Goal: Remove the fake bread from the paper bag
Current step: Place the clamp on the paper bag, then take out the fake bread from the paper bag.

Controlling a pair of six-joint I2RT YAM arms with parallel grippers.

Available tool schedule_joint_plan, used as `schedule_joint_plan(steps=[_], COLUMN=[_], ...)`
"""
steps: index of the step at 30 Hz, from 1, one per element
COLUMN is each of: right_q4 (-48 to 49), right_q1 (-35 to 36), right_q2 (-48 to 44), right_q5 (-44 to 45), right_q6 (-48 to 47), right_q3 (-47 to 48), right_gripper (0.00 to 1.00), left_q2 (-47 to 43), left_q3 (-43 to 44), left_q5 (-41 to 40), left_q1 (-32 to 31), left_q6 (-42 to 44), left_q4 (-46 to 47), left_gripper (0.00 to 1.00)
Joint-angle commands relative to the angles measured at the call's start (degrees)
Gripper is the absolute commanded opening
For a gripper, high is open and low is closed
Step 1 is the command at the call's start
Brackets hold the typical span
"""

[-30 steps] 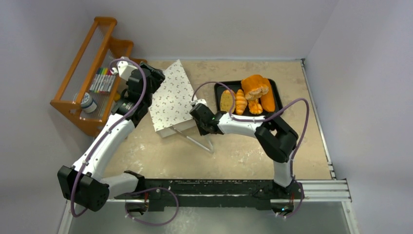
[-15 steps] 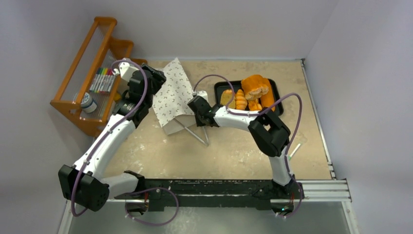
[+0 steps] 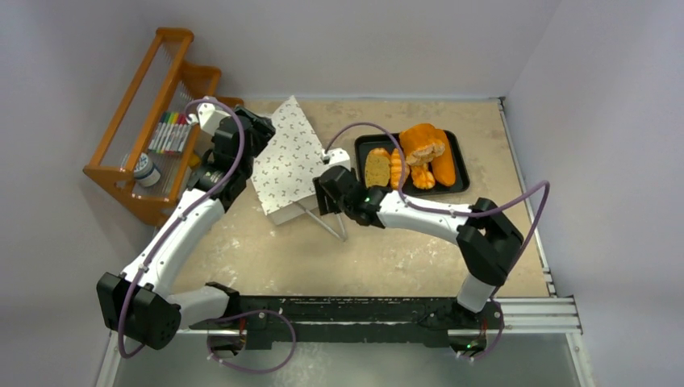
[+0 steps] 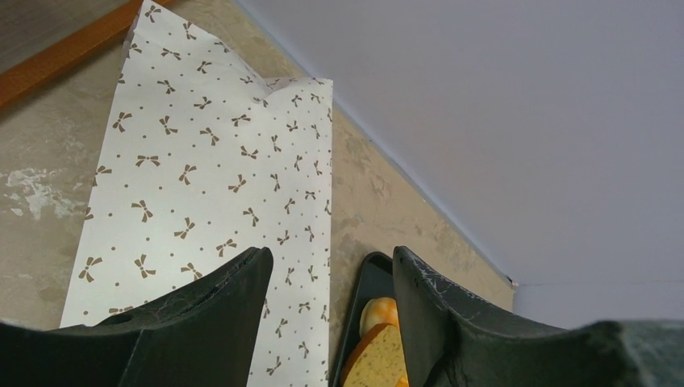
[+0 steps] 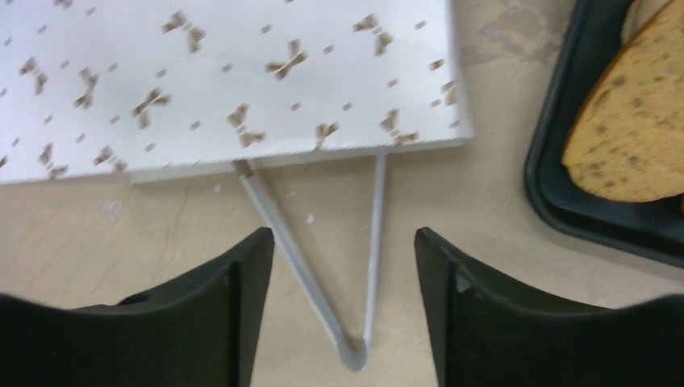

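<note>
The white paper bag (image 3: 286,157) with small brown bows lies on the table, mouth toward me, its grey handle loop (image 3: 323,222) flat on the table. Fake bread fills the black tray (image 3: 460,161) to its right: a tan slice (image 3: 376,168), a croissant (image 3: 397,167) and long loaves (image 3: 423,143). My right gripper (image 3: 327,193) hovers open over the handle (image 5: 292,260), touching neither strand. My left gripper (image 3: 254,141) is at the bag's far left edge. Its jaws stand apart, with bag (image 4: 202,177) and tray (image 4: 363,290) showing through the gap. The bag's inside is hidden.
An orange wooden rack (image 3: 161,97) stands at the far left, holding markers (image 3: 169,133) and a small jar (image 3: 145,171). Walls close the back and right. The arms' mounting rail (image 3: 363,310) runs along the near edge.
My right gripper went from shut to open and let go of the bag's handle. Its elbow swung out to the right. The bag's mouth end shifted slightly right.
</note>
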Motion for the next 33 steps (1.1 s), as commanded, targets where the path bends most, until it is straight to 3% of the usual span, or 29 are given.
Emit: schedule_joint_plan(steps=[1, 2, 4, 18, 33], right_q4=[3.09, 4.08, 5.98, 12.88, 16.31], right_q1=[3.10, 3.68, 4.44, 5.51, 5.42], right_q2=[-1.43, -1.68, -2.13, 2.33, 11.27], right_q5=[1.17, 0.84, 0.61, 0.43, 1.72], right_q6=[-1.79, -1.64, -1.46, -3.01, -5.68], right_q3=[-4.45, -5.62, -7.90, -12.22, -8.59], right_gripper=[0.71, 0.87, 0.92, 0.93, 0.84], left_q2=[-0.48, -0.52, -0.51, -0.24, -0.40], left_q3=[-0.55, -0.63, -0.72, -1.55, -2.57], left_q5=[-0.04, -0.08, -0.25, -0.31, -0.86], left_q1=[0.24, 0.25, 0.26, 0.24, 0.25], left_q6=[-0.24, -0.28, -0.37, -0.79, -0.81], left_q4=[2.81, 2.81, 2.81, 3.16, 3.48], left_gripper=[0.57, 0.57, 0.57, 0.57, 0.57])
